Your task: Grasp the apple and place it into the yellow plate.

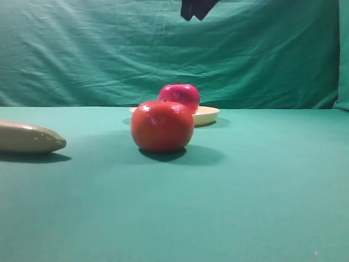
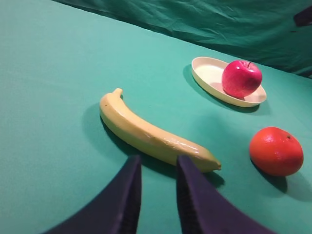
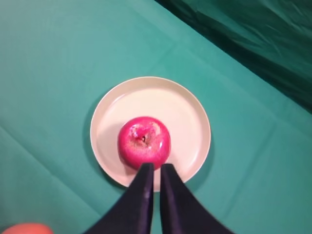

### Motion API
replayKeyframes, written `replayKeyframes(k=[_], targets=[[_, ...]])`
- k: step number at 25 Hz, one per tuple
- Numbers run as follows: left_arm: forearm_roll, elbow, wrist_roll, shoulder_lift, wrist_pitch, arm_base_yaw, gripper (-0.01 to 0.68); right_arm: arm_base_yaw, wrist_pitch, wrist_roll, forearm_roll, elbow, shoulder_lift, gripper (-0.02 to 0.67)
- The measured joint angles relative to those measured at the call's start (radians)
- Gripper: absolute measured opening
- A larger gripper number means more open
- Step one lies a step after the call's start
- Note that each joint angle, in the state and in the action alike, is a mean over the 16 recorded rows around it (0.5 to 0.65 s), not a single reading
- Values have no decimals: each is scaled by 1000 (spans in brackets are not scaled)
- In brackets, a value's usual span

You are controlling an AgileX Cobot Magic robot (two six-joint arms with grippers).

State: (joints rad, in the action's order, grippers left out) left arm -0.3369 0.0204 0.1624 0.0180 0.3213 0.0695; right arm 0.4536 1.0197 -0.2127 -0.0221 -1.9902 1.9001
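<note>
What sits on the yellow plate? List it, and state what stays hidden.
Only the apple sits on the plate, off centre. The rest of the dish is bare. The plate surface beneath the apple is covered.

Lab-style staged setup: green cloth backdrop (image 1: 109, 54), cloth-covered table (image 1: 262, 191).

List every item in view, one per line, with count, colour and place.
apple: one, crimson red, sitting in the yellow plate
yellow plate: one, pale cream-yellow, far side of the table
orange-red round fruit: one, on the cloth in front of the plate
banana: one, yellow, lying left of the fruit
green cloth: covers table and backdrop
left gripper: one, dark, above the cloth near the banana
right gripper: one, dark, shut, empty, above the plate
</note>
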Motion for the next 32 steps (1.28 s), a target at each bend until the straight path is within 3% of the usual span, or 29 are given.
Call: replayKeyframes(k=[10,25,32], targets=[[0,0,0,0,0,0,157,0,16,54,-6,214,-254,0],[0,0,0,0,0,0,157,0,-340,58,-47,941,-803,0],[0,0,0,0,0,0,157,0,-428,59,-55,1203,-1053,0]])
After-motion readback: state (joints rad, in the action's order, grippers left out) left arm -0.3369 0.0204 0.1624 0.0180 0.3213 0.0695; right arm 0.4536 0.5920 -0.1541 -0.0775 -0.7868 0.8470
